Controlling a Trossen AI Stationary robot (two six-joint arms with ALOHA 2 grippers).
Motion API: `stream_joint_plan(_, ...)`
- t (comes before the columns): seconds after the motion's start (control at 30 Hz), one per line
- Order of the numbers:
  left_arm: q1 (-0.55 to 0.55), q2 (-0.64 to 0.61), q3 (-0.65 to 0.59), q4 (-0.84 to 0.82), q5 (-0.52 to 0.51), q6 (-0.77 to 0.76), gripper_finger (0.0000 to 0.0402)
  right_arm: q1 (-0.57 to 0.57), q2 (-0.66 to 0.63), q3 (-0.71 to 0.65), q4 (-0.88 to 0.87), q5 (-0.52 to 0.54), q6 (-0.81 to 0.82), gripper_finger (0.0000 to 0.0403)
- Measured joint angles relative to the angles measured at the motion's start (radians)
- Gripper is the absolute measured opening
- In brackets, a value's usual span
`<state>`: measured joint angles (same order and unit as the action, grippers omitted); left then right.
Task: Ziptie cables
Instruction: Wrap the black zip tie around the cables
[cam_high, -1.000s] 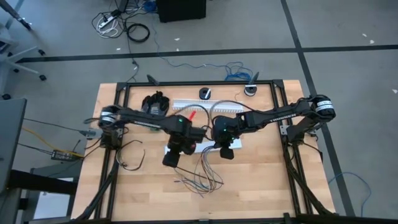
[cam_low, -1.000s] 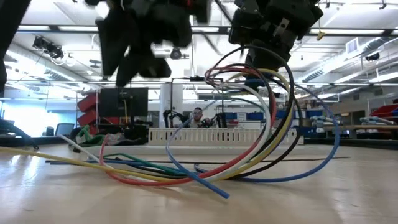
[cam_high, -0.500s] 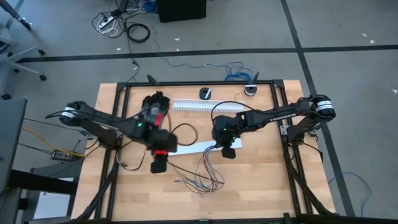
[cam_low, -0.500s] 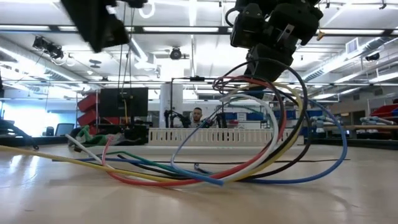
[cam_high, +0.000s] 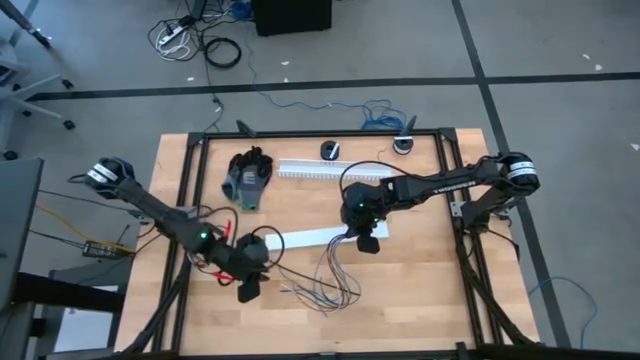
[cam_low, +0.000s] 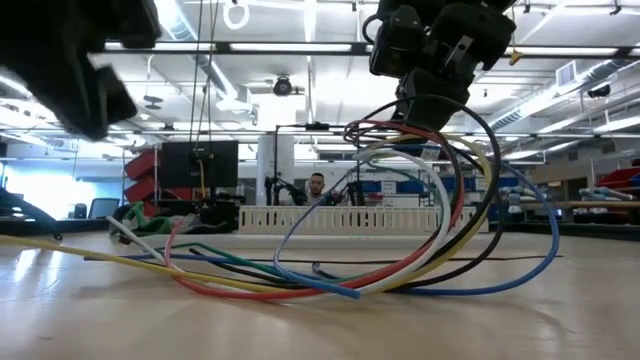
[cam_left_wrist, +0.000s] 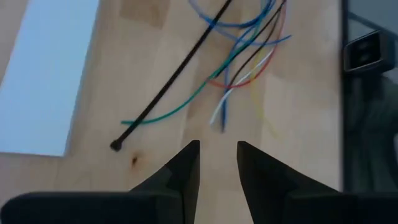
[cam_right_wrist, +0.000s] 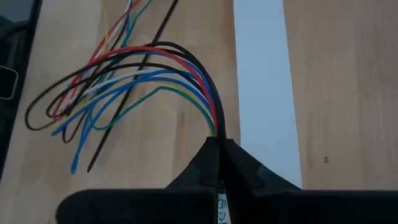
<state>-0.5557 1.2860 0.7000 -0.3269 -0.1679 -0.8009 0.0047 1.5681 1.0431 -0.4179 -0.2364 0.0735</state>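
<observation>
The cables (cam_high: 330, 275) are a bundle of thin coloured and black wires in the middle of the table. My right gripper (cam_high: 365, 243) is shut on one end of them. In the low view they loop down from it (cam_low: 430, 100) to the wood. A black zip tie (cam_left_wrist: 168, 87) lies flat on the table beside the cables' free ends (cam_left_wrist: 242, 68). It also shows in the right wrist view (cam_right_wrist: 99, 149). My left gripper (cam_high: 245, 290) hovers near the front left of the cables. Its fingers (cam_left_wrist: 217, 149) stand a little open with nothing between them. My right gripper pinches the bunched end of the cables (cam_right_wrist: 214, 127) between its two fingers, which slant down toward the table. The wires arc out of the fingertips in a slack loop (cam_low: 440, 200). Their free ends (cam_high: 320, 295) lie spread on the wood.
A flat white strip (cam_high: 305, 238) lies under and beside the right gripper. A white slotted duct (cam_high: 320, 170) runs along the far side, with a dark glove-like bundle (cam_high: 248, 172) to its left. Two small round black parts (cam_high: 330, 150) sit at the far rail. A person (cam_low: 317, 185) sits in the room behind.
My left gripper has swung away from beside the right gripper toward the table's left and near edge, sinking and rolling its wrist. The hanging loop of cables has widened a little. My right gripper has kept still.
</observation>
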Motion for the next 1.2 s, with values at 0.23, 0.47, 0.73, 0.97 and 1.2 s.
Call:
stream_joint_plan(0.23,-0.027,0.063,-0.036,-0.044,-0.165,0.001,0.0099,-0.014,0.000,0.000,-0.001,-0.003,0.000,0.0000)
stream_joint_plan(0.47,-0.027,0.101,-0.037,-0.148,-0.201,-0.016,0.0099,-0.024,0.000,0.000,0.000,-0.021,0.011,0.0000)
stream_joint_plan(0.73,-0.026,0.162,-0.037,-0.067,-0.205,0.029,0.0099,-0.030,0.000,0.000,0.007,-0.029,0.007,0.0000)
stream_joint_plan(0.97,0.001,0.230,-0.036,-0.002,-0.215,0.099,0.0099,-0.033,0.000,0.000,0.005,-0.039,0.004,0.0000)
stream_joint_plan(1.2,0.040,0.250,-0.036,0.004,-0.202,0.157,0.0099,-0.033,0.000,0.000,0.002,-0.055,0.004,0.0000)
